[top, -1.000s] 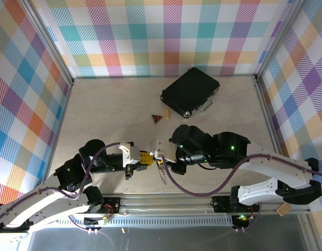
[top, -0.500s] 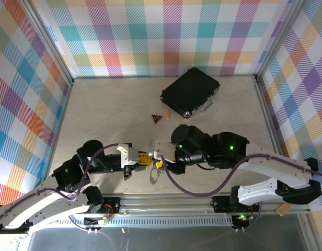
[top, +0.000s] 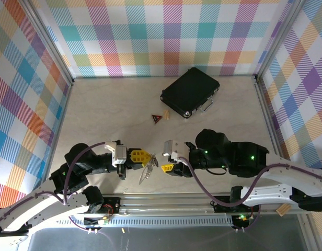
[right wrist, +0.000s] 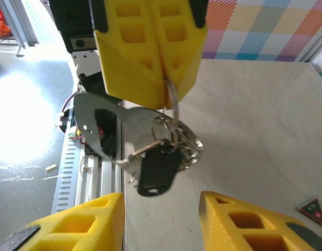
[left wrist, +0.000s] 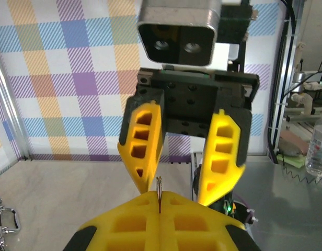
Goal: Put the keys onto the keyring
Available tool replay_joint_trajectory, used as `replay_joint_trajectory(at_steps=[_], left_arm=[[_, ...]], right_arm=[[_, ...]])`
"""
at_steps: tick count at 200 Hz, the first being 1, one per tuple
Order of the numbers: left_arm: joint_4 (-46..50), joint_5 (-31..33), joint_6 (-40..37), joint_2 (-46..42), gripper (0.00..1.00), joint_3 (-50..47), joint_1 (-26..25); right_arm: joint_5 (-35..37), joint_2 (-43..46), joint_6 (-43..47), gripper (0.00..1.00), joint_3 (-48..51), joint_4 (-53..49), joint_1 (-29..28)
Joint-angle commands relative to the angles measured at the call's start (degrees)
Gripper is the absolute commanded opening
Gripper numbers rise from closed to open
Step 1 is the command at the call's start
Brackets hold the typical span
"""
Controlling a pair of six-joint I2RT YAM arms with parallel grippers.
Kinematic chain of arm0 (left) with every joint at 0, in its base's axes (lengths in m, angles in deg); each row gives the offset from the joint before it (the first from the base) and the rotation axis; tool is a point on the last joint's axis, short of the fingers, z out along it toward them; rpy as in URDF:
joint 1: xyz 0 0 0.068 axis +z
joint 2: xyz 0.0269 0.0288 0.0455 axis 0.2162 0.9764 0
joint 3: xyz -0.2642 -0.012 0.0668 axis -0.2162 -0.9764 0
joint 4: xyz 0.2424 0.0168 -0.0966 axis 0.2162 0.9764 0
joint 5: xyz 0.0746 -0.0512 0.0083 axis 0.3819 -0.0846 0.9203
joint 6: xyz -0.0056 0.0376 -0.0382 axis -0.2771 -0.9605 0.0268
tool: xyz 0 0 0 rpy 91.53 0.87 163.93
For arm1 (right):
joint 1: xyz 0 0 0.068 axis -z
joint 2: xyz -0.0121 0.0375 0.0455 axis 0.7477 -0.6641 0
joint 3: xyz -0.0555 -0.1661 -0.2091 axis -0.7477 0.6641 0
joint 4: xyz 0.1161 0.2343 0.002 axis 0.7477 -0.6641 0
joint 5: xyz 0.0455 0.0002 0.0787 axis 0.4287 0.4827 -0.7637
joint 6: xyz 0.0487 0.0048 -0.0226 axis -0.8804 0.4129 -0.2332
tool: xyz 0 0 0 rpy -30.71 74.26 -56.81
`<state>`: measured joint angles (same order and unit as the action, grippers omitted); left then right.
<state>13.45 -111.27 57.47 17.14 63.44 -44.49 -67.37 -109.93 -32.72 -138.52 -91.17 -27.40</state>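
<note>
**Top external view:** Low in the middle of the frame, the left tool (top: 148,157) is pressed together on the keyring (top: 146,171). The silvery loop hangs from its tips above the desk (top: 108,110), with its long axis slanting from upper right down to lower left. The right tool (top: 166,164) sits just to the right of the loop, apart from it. A black case (top: 190,91) and a red tag (top: 157,118) lie well apart, higher in the frame.

**Left wrist view:** At the bottom edge the left tool (left wrist: 160,206) has its fingers shut flat. A thin sliver of the keyring (left wrist: 159,184) stands up from the seam. Opposite it, the right tool (left wrist: 176,188) faces it with its fingers spread.

**Right wrist view:** The left tool (right wrist: 165,83) comes in from the top and pinches a wire ring. Below it hangs the keyring (right wrist: 87,128), whose flat loop runs from upper left to lower right. The keys (right wrist: 157,171) dangle in the same cluster, black head lowest and blade pointing left. The right tool (right wrist: 161,204) is spread at the bottom and holds nothing.
</note>
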Motion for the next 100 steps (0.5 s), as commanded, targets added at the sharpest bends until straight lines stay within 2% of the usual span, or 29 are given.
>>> replay_joint_trajectory(at_steps=[1, 24, 47, 100], left_arm=[[-8.7, 2.1, 3.2, -0.2, 0.0, -2.2, -0.4], [-13.4, 1.5, 4.7, 1.1, 0.0, -3.5, -0.4], [-16.1, 0.9, 5.9, 2.4, 0.0, -4.0, -0.4], [-18.2, 0.2, 6.9, 2.5, 0.0, -4.8, -0.4]], right_arm=[[-1.5, 1.3, -1.5, 0.43, 3.1, 7.4, -0.3], [-0.6, 1.7, -1.9, 0.44, 5.4, 11.4, -0.2], [1.3, 2.1, -2.1, 0.4, 6.9, 13.8, -0.3], [3.4, 2.0, -1.8, 0.35, 7.9, 15.0, -0.3]])
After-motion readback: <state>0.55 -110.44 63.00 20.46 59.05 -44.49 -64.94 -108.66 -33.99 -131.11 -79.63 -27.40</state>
